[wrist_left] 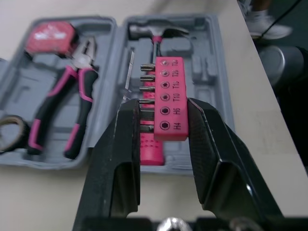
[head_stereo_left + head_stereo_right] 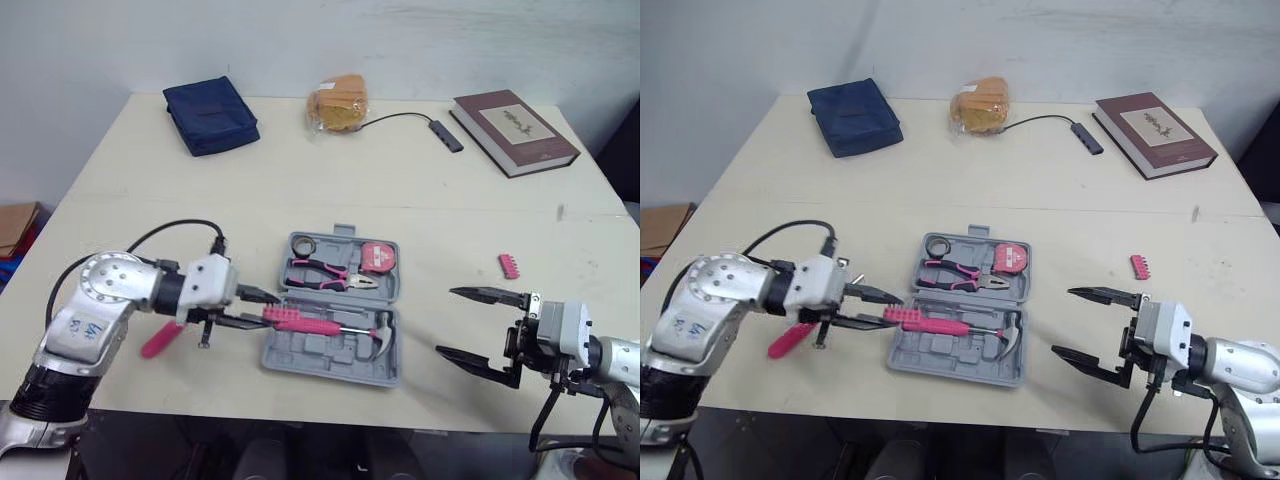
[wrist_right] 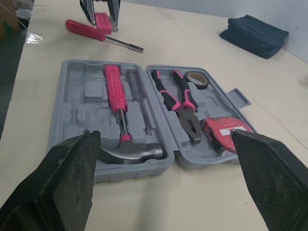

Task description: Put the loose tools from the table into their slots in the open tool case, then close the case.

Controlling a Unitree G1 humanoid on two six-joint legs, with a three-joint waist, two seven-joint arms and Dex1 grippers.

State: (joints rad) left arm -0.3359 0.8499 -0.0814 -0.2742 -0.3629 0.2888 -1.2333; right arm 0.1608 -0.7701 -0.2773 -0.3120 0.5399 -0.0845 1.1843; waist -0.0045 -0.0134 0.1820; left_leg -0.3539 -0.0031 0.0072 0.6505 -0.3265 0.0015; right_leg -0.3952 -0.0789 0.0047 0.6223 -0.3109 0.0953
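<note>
Two grippers flank the open grey plastic tool case (image 2: 335,362): the right gripper (image 2: 448,321), to its right, gapes wide and empty, while the left gripper (image 2: 262,308) pinches a pink plastic bit holder (image 1: 166,96) over its left edge (the hammer half). Farther back, right of the case, lies a small pink toothed strip (image 2: 510,265).

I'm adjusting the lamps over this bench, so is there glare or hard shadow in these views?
Left eye view: the table is evenly lit, only a soft shadow along the tool case. Right wrist view: a glare patch on the table near the screwdriver, and a glint on the hammer head. Left wrist view: faint sheen on the fingers of the left pincer gripping the bit holder.
</note>
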